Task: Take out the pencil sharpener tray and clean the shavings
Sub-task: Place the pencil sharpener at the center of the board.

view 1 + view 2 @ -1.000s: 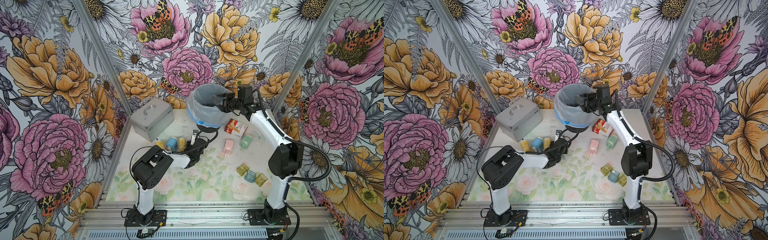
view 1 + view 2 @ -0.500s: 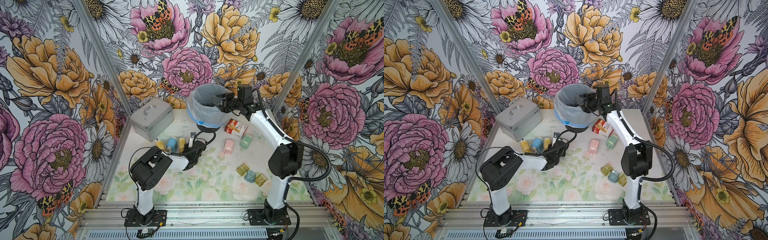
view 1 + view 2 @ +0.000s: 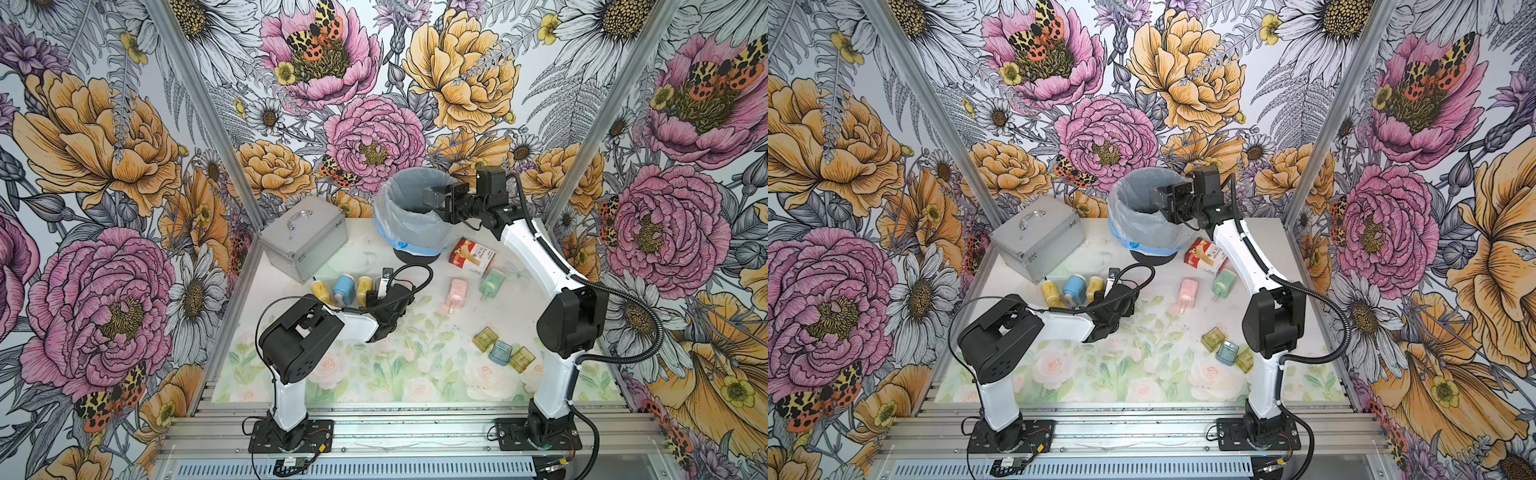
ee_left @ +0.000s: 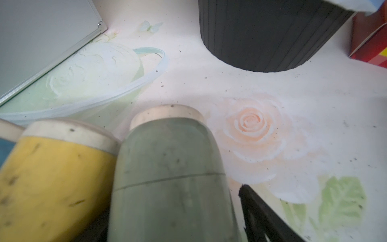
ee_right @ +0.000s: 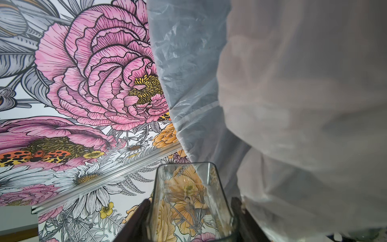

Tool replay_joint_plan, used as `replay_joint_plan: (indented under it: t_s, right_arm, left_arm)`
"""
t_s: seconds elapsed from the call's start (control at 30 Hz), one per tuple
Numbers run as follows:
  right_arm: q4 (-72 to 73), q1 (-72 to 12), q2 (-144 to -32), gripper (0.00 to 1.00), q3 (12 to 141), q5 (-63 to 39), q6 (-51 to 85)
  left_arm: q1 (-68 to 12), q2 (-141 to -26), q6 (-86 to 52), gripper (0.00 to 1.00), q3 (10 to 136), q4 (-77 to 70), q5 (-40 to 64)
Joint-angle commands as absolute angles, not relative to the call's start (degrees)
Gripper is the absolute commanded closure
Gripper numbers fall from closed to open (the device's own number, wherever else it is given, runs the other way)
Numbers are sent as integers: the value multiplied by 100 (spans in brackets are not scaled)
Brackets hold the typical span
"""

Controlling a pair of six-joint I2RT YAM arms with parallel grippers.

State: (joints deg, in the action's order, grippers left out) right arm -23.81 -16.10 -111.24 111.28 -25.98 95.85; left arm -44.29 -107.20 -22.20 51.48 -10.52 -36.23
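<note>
The right gripper (image 3: 434, 198) is raised over the mouth of the lined bin (image 3: 409, 224), which stands at the middle of the worktop's (image 3: 415, 316) back edge. In the right wrist view its fingers (image 5: 136, 222) are closed on the clear tray (image 5: 188, 188) from both sides, and the tray's open end points toward the bin's plastic liner (image 5: 293, 104).

The left gripper (image 3: 380, 291) is low a little left of the worktop's middle, at the end of a row of lying sharpeners: yellow (image 3: 320, 289), blue (image 3: 344, 286) and yellow (image 3: 365, 286). In the left wrist view a grey-green sharpener (image 4: 171, 167) lies between its fingers, touching the yellow one (image 4: 52, 171). The one finger (image 4: 257, 209) that shows stands just clear of that body with a sliver of worktop between them — parted, gripping nothing.

The shavings (image 4: 162, 85) are tiny dark flecks scattered over the pale worktop in front of the bin's black base (image 4: 261, 37), with more flecks on the sharpener bodies.

A metal case (image 3: 303, 237) sits in the back left corner — a red box (image 3: 471, 257) lies just beside the bin. A pink sharpener (image 3: 457, 293) and a green one (image 3: 491, 282) lie near the middle. Three loose tinted trays (image 3: 500, 351) sit together toward the right edge.
</note>
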Motion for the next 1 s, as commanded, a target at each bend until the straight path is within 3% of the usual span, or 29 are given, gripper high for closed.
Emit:
replay_joint_plan:
  t_s: [0.0, 0.23, 0.97]
  right_arm:
    - [-2388, -1564, -10846, 71, 11365, -2672, 9357]
    - [-2447, -1517, -10807, 71, 11452, -2738, 9061]
    - [-2518, -1345, -10103, 71, 10571, -2659, 8079]
  left_arm:
    - [-4449, -10506, -2294, 19, 5282, -976, -3827]
    - [-4521, -10482, -2171, 17, 5357, -956, -3911]
    - [-4841, -8943, -1647, 15, 5506, -355, -4329]
